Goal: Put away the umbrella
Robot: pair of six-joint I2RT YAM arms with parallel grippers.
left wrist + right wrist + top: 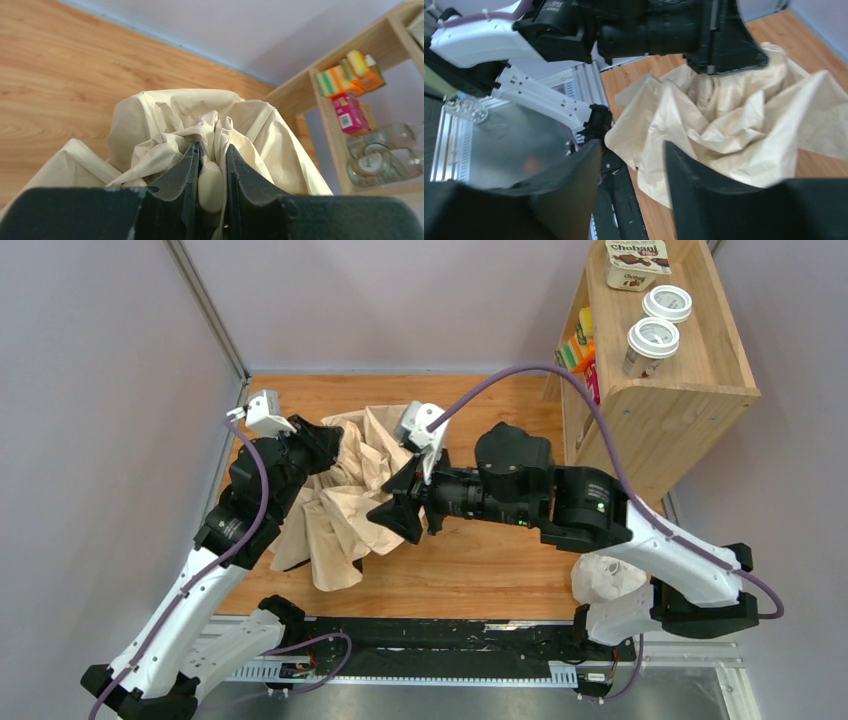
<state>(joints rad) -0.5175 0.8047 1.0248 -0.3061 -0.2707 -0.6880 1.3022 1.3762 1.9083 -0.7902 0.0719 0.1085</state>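
1. table (500,570): wooden top that bears everything listed below except the umbrella and grippers.
2. shelf unit (712,355): wooden, at 2 o'clock from the table's centre in the top view, with packets and sponges inside.
3. umbrella (345,510): cream canopy, slack and crumpled, held up above the table by the left gripper, from 9 to 11 o'clock of centre. The shaft is not visible.
4. left gripper (211,150): at the canopy's 11 o'clock end, clamped on a gathered bunch of fabric. A pale rounded form sits between the fingers; whether it is the knob or a fold cannot be told.
5. right gripper (631,149): over the canopy's 3 o'clock edge, jaws parted with nothing between them. Whether it touches the cloth cannot be told.
6. white plastic bag (603,578): at 4 o'clock, beside the right arm's base, and no part of the job.
7. lidded cups (652,340): on the shelf unit's top.

Handling note (a judgement): the step in hand looks like gathering the loose canopy.
- The right gripper does best to come down on a raised ridge of folds, not a flat panel.
- It should pinch several layers at once.
- It should draw them toward 10 o'clock, onto the left gripper's hold.
- That hold serves as the anchor, so pulling away from it risks slipping the bunch free.
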